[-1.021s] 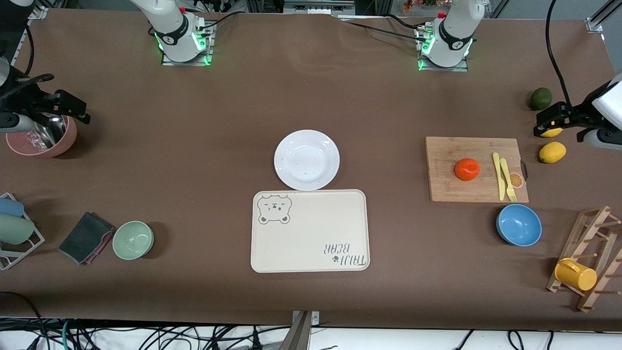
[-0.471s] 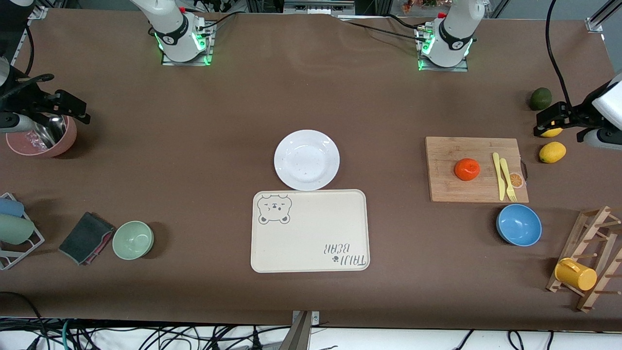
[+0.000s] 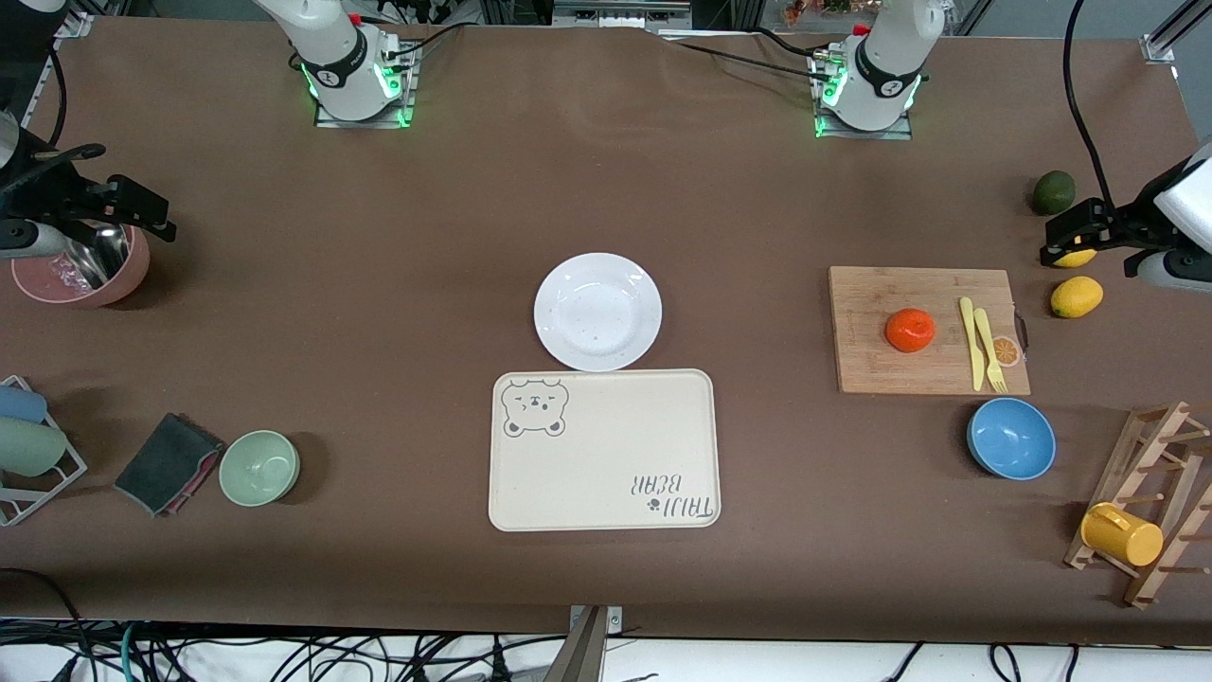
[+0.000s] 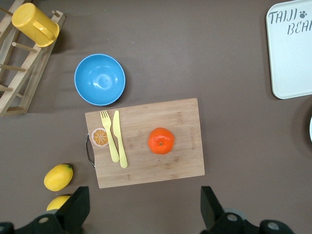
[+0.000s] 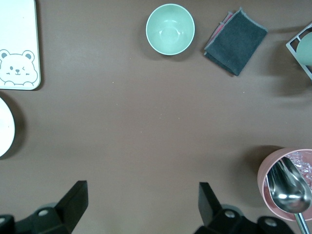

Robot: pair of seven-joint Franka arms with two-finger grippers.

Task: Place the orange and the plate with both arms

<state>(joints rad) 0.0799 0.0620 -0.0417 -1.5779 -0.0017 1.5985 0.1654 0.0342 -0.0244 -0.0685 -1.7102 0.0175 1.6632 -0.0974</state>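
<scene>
The small round orange [image 3: 910,330] sits on the wooden cutting board [image 3: 876,365] toward the left arm's end, well apart from the round white plate [image 3: 597,312], which touches the cream rectangular bear-print tray [image 3: 603,450].

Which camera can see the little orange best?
The left wrist view: the orange sits large and unblocked on the cutting board. The front view shows it smaller. The right wrist view doesn't show it.

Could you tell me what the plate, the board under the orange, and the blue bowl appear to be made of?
The plate looks like glazed ceramic or melamine: glossy white with highlights and faint specks. The cutting board, which carries the orange, looks like bamboo or light wood: matte, with visible strip grain. The blue bowl appears to be plastic or a fibre composite, given its even colour and soft satin sheen.
</scene>
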